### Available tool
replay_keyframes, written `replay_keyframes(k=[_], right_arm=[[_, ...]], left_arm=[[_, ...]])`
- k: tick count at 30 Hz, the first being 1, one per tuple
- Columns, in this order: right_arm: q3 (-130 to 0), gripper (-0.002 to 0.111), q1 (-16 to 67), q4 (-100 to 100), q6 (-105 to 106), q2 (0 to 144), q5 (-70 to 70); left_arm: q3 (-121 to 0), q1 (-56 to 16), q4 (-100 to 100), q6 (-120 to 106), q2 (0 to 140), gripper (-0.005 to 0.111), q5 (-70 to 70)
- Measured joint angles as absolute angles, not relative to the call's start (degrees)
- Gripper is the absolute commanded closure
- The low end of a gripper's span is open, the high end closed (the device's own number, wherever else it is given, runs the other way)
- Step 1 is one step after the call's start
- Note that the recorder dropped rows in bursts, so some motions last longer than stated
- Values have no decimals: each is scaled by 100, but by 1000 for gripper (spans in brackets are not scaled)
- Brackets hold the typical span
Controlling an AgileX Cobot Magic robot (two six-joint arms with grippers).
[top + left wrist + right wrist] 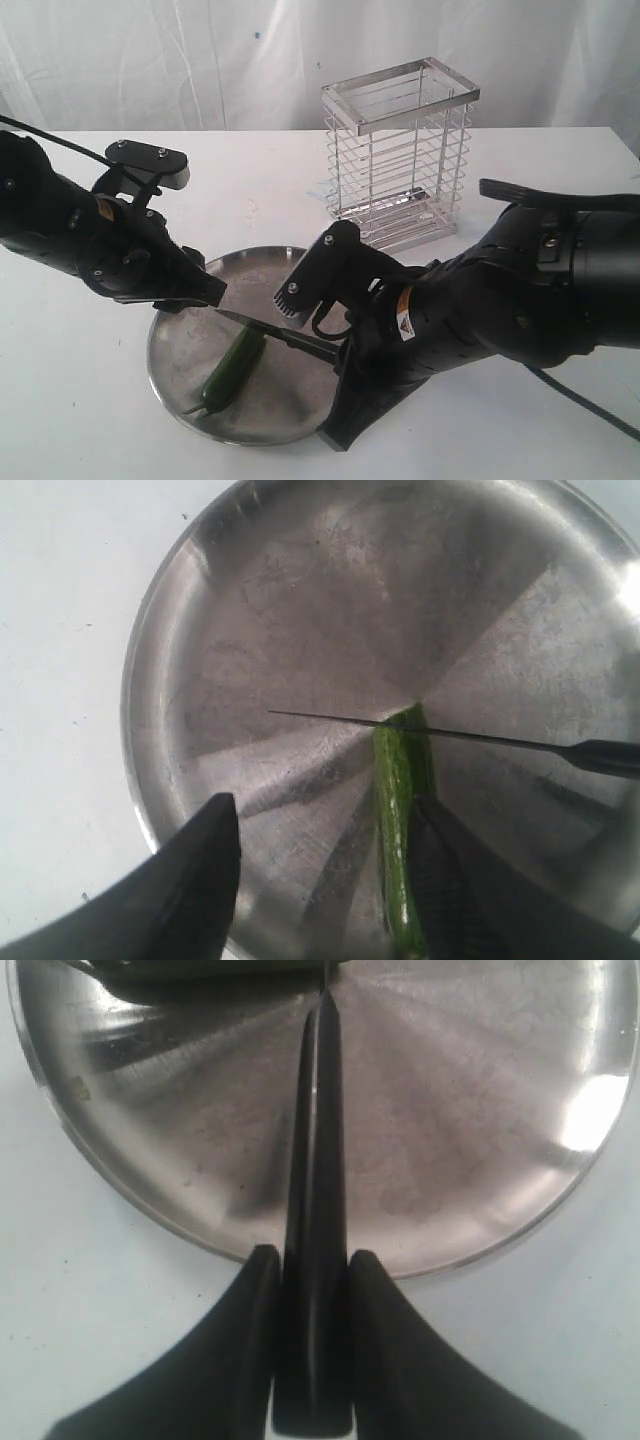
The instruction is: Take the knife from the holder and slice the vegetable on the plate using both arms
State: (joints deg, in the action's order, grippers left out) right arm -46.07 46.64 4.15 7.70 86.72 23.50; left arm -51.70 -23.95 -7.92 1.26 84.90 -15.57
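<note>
Knife (315,1160) sits pinched in the right gripper (314,1260), blade across the pepper (398,810) on the plate (300,600); left gripper (325,815), half open, should steady the pepper before the blade presses down.

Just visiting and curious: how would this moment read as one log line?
right gripper: shut on knife | blade across vegetable on plate | left gripper: open above plate

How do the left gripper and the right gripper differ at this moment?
The left gripper stands half open, while the right gripper is shut. The left gripper grips nothing, with the pepper lying on the plate below its fingers; the right gripper clamps the knife by its handle. Both have black fingers and face the plate.
</note>
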Motion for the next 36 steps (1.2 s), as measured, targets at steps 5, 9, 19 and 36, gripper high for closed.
replay_keyframes(k=[5,9,19,36], right_arm=[[-4607,108,4664,415,758,8700,2358],[-4607,108,4664,415,758,8798,2400],[-4607,108,4664,415,748,8958,2460],[-4607,108,4664,415,748,8958,2437]], left_arm=[[-5170,-2395,-792,126,8490,52,-1557],[-5170,-2395,-792,126,8490,52,-1557],[-5170,-2395,-792,126,8490,52,-1357],[-5170,-2513,-965,126,9080,107,-928]])
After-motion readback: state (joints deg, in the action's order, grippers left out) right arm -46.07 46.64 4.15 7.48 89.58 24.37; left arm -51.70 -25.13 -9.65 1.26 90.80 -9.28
